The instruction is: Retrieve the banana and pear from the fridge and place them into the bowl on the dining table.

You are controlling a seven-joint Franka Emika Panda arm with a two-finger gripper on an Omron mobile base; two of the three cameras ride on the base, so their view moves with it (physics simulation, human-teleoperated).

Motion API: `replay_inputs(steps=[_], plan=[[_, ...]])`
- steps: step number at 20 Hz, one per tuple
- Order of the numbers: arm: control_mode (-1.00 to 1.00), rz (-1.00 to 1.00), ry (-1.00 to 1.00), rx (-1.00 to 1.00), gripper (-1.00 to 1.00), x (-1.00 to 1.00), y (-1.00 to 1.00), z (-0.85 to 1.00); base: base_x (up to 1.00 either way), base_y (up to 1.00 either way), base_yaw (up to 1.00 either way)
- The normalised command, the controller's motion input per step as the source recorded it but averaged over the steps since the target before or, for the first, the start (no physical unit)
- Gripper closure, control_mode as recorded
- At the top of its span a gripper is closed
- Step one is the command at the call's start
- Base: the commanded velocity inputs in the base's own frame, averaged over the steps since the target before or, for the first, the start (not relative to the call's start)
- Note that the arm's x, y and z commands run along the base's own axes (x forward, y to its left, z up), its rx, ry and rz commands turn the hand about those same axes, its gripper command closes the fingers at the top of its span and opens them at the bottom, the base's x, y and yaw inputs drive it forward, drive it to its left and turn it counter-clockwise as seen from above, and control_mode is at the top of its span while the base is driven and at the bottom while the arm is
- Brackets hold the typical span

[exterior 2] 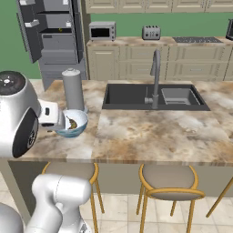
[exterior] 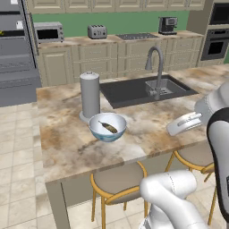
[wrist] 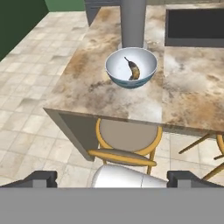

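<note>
Hand view: we see the small brown-mottled yellow banana in the glossy pale blue-white bowl; gripper wide open, empty; pear likely light, smooth, best grasped across its belly.

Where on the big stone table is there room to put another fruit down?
The dining table has bare stone left of the bowl, toward its near corner, and a wide patch right of the bowl, in front of the sink. It is crowded behind the bowl, where the steel canister stands close. The bowl already holds the banana.
</note>
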Motion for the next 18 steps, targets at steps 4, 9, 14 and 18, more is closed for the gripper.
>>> replay_inputs(steps=[4, 9, 14, 18], plan=[[-1.0, 0.0, 0.08, 0.0, -1.0, -0.36, -0.14, -0.12, 0.0, 0.0, 0.0], [1.0, 0.0, 0.03, 0.0, -1.0, -0.12, -0.01, -0.07, -0.22, 0.0, 0.0], [1.0, 0.0, 0.0, 0.0, -1.0, 0.0, 0.0, 0.0, -0.51, 0.09, 0.0], [1.0, 0.0, 0.0, 0.0, -1.0, 0.0, 0.0, 0.0, -0.49, 0.34, 0.0]])
